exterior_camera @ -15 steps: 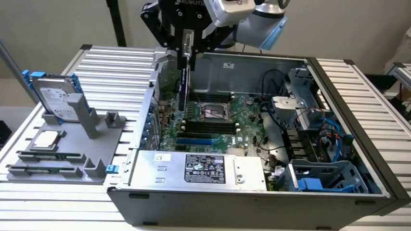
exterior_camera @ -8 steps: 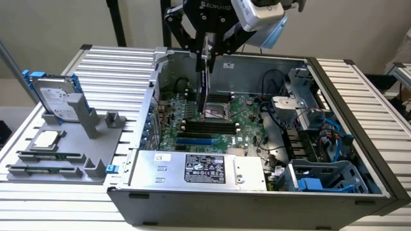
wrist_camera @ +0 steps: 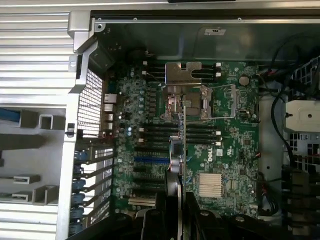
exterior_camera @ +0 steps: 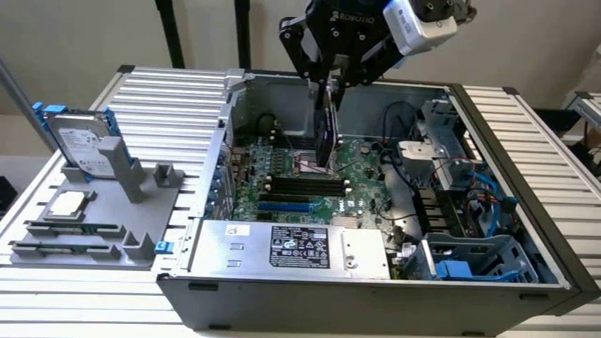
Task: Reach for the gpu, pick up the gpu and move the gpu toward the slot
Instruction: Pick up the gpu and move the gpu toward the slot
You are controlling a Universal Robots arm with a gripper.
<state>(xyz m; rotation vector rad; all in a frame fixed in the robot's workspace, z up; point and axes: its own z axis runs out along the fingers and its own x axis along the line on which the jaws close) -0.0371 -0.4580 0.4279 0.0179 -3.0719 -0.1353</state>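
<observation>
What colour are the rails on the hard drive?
Blue, on the hard drive; clearest in the exterior view.

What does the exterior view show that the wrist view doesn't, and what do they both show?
Exterior view alone: the silver hard drive with blue rails standing in the grey fixture at that view's left, the power supply label, and the arm's claw shut on the gpu, holding it on edge above the board.

Both, but clearer in the wrist view: the open CPU socket with its metal bracket, and the silver heatsink.

Both: the green motherboard, its blue slot, and the gpu, seen edge-on from the wrist.
</observation>
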